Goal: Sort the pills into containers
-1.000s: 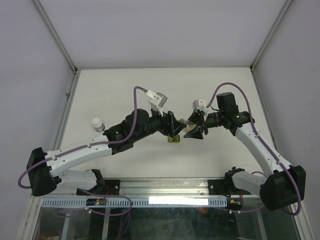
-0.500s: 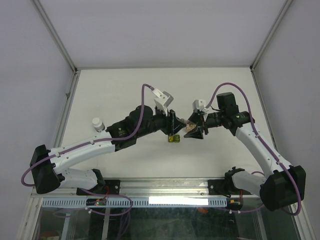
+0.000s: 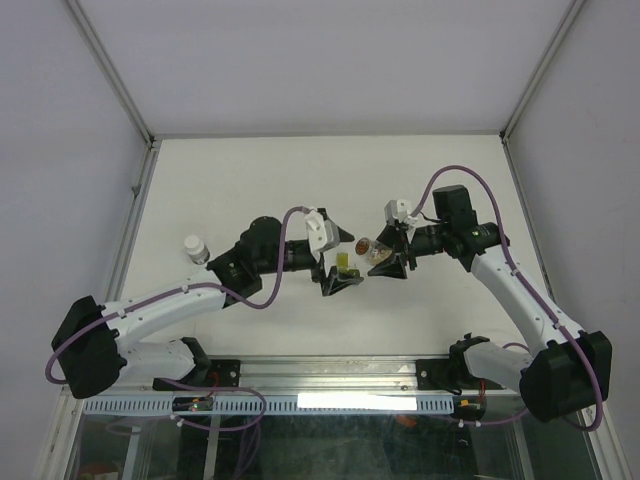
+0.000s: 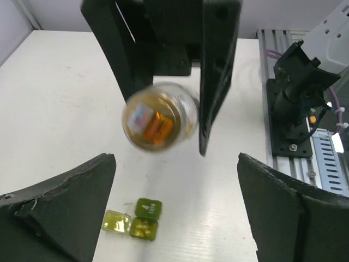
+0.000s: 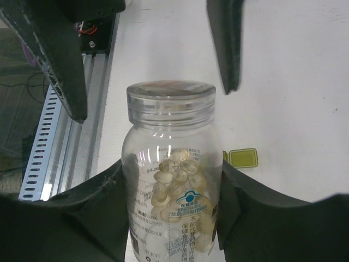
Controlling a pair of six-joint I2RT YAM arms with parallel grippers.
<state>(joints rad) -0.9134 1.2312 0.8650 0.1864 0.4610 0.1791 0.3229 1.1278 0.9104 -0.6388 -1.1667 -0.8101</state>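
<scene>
The small clear plastic bottle (image 4: 159,121) of tan pills (image 5: 175,174) is kept clamped in the right tool (image 5: 174,204) above the middle of the tabletop (image 3: 250,180). The left tool (image 4: 174,159), earlier at the bottle's cap, has been drawn back with its jaws apart, near the olive-green translucent compartmented box (image 4: 139,218).

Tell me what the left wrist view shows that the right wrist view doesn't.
Only left wrist: the bottle seen end-on and blurred, and the green box as three small squares. Only right wrist: the pills inside the bottle, its clear cap from the side, and its printed label. Both: the bottle held by the right gripper, the open left gripper, the box, the white table.
</scene>
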